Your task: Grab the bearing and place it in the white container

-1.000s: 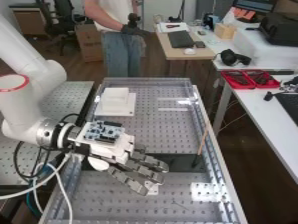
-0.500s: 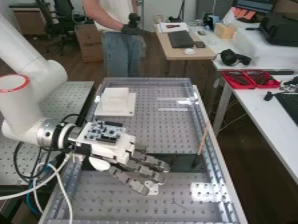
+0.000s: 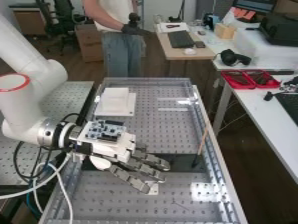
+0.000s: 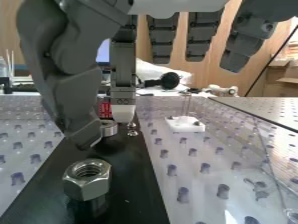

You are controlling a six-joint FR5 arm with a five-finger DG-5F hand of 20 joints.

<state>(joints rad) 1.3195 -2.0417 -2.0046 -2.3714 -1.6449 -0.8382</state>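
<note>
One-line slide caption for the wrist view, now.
Hex nut in the foreground, robot hand by the bearing farther along the black strip.

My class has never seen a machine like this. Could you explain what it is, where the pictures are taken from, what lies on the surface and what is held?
The machine is a white robot arm with a mechanical hand. The high view looks down along the bench from above its near end; the wrist view comes from a camera on the arm's wrist.

A metal nut stands on a dark strip. Farther along is a metal ring, probably the bearing. I cannot tell whether the hand holds it. A white box-like piece and a thin stick also show.
</note>
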